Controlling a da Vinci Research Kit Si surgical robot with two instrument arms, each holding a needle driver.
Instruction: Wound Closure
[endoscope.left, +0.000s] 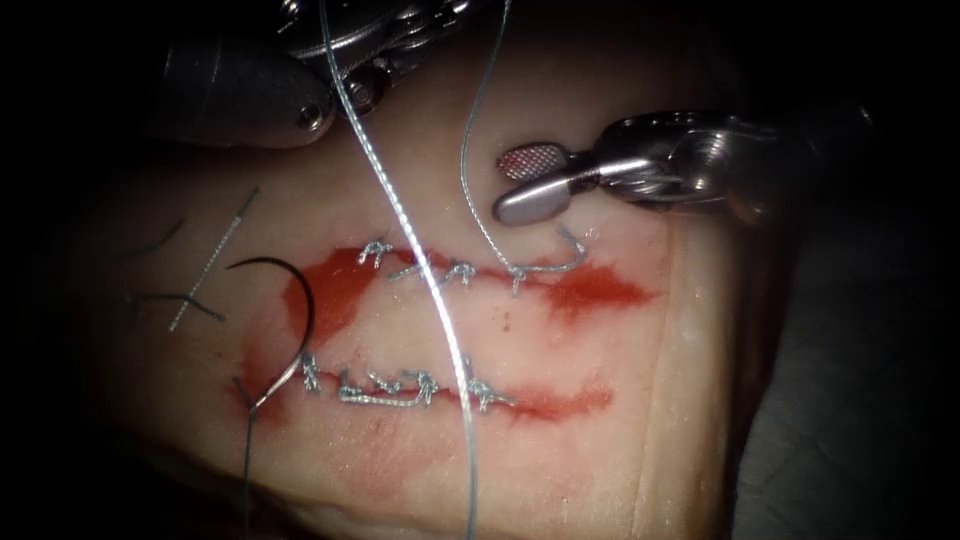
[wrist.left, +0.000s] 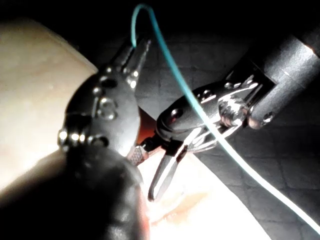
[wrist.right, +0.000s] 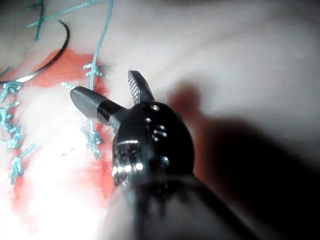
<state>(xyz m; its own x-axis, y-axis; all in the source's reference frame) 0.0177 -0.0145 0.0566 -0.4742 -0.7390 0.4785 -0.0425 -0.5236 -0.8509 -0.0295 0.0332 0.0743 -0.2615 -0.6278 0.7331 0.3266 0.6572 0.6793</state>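
The right arm's tool (endoscope.left: 535, 180) is seen with its fingers (endoscope.left: 528, 201) spread apart and nothing held between them; they hang just above the upper of two stitched cuts in the tissue (endoscope.left: 600, 400). In the right wrist view the same tool (wrist.right: 112, 92) is shown with one finger lying over the stitch line and the other angled away from it.

The left arm's tool (wrist.left: 136, 50) is seen in its own wrist view with its fingers pressed together on the thread (wrist.left: 165, 55), which arches over their tips and runs down past the right arm's open fingers. In the endoscope view the body of this tool (endoscope.left: 340, 60) is seen, and a strand of thread (endoscope.left: 400, 215) is drawn from it down across both cuts.

The needle (endoscope.left: 295, 320) is held by neither tool. It is laid on the tissue well away from both sets of fingers, at the left end of the lower cut (endoscope.left: 420, 385), its curve arched over red fluid (endoscope.left: 335, 290). Whether its tip is in the tissue cannot be told. A second strand is seen rising from the upper cut (endoscope.left: 470, 270) just beside the right tool's fingers. Cut ends of thread (endoscope.left: 195, 285) lie left of the needle.
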